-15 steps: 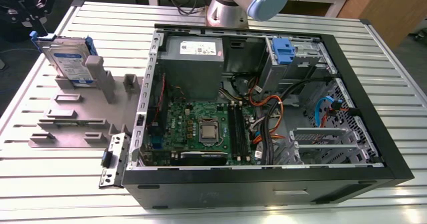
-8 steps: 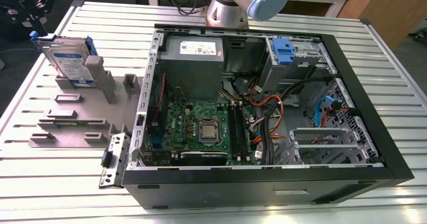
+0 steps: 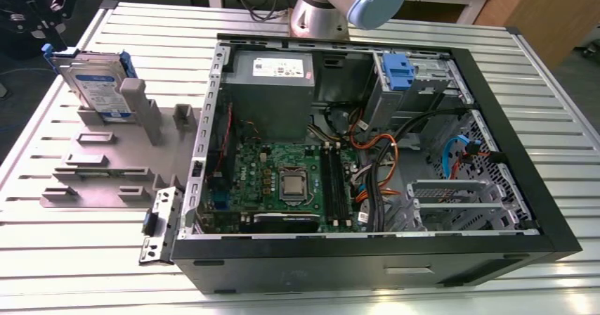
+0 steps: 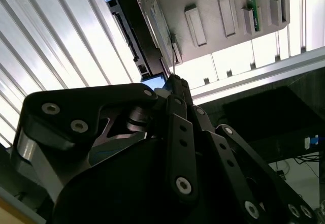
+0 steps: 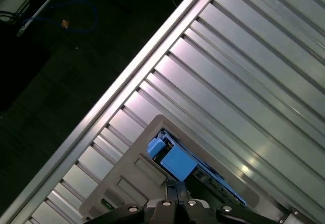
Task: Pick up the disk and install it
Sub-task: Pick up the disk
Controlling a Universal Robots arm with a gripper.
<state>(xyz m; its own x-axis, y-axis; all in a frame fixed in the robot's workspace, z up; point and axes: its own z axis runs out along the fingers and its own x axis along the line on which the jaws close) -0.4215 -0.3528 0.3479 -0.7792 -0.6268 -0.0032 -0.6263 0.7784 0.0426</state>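
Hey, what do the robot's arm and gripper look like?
The arm is a silver-grey metal tube ending in a rounded, pale blue-grey joint cap. In the second wrist view the gripper is matt black, built of angular linked plates dotted with round silver screw heads.

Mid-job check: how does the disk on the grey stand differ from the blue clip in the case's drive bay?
The disk stands upright in the grey stand outside the computer case, at the exterior view's left; the blue clip sits inside the case, at its drive cage. The disk carries a silver drive with a white-and-blue label between its rails; the blue clip shows no drive. Both have blue plastic parts.
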